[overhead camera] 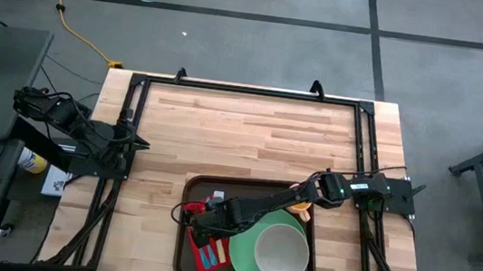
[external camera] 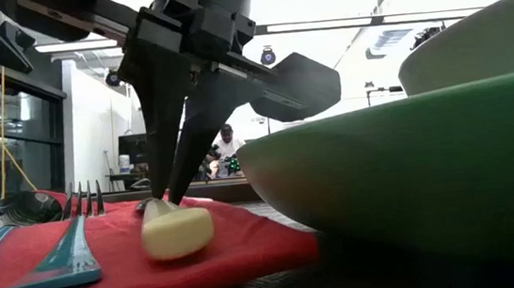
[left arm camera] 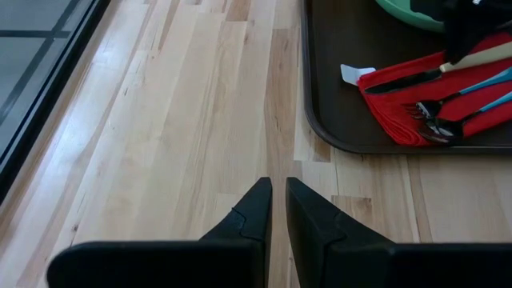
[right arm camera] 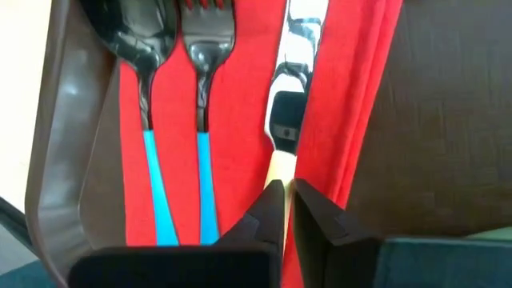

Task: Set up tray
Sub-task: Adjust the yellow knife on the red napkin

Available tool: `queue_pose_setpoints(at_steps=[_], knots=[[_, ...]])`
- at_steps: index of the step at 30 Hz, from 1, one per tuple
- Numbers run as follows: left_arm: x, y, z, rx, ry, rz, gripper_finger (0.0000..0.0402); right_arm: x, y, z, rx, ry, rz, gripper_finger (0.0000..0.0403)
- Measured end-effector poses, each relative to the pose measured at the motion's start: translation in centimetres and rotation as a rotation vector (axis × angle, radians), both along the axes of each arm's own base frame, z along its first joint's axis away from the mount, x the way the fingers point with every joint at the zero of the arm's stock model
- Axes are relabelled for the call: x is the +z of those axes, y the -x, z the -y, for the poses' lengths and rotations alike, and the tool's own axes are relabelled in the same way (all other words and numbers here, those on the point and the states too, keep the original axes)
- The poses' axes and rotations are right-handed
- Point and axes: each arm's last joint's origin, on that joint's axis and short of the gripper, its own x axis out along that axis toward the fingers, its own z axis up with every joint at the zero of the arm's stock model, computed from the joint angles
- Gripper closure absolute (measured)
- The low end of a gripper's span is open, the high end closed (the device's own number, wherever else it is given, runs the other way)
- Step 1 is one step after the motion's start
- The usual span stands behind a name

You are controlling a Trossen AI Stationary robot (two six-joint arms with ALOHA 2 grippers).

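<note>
So the wooden worktop (overhead camera: pixel 251 128) is mostly bare planks, and everything sits bunched at its near edge, a bit right of the middle. That's where the tray (overhead camera: pixel 189 239) is: big dark brown thing with a raised rim, its long side running right along that near edge.

Biggest item on the tray is the green plate (overhead camera: pixel 246 255), filling its right half, with a pale bowl (overhead camera: pixel 280 252) sitting on top of it. From the low view the plate's rim walls off the whole right side, so you can't see past it at table height.

Left of the plate is a red napkin (right arm camera: pixel 240 120) laid flat on the tray floor. On it, side by side: a spoon (right arm camera: pixel 144 96) and a fork (right arm camera: pixel 200 96), both with dark heads and blue handles, then a knife (right arm camera: pixel 290 96) with a cream handle, closest to the plate.

The right arm stretches in from the right edge across the plate, and the right gripper (right arm camera: pixel 288 196) is down on the napkin with its fingers pressed together right at the knife's handle end. Whether they're actually pinching it, I can't tell.

The left gripper (left arm camera: pixel 278 196) hangs over bare wood near the left edge, well apart from the tray, fingers nearly together and holding nothing.
</note>
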Motion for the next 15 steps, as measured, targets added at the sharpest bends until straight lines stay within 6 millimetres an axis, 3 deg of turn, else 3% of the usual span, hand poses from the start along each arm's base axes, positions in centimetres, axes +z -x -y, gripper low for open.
queue_pose_setpoints(at_steps=[10,15], knots=[[0.00,0.00,0.00,0.000,0.000,0.000,0.0334,0.01,-0.36,0.94,-0.018,0.006,0.005,0.0402],[0.00,0.00,0.01,-0.003,0.003,-0.002,0.0334,0.07,-0.32,0.44,0.003,-0.019,0.011,0.0401]])
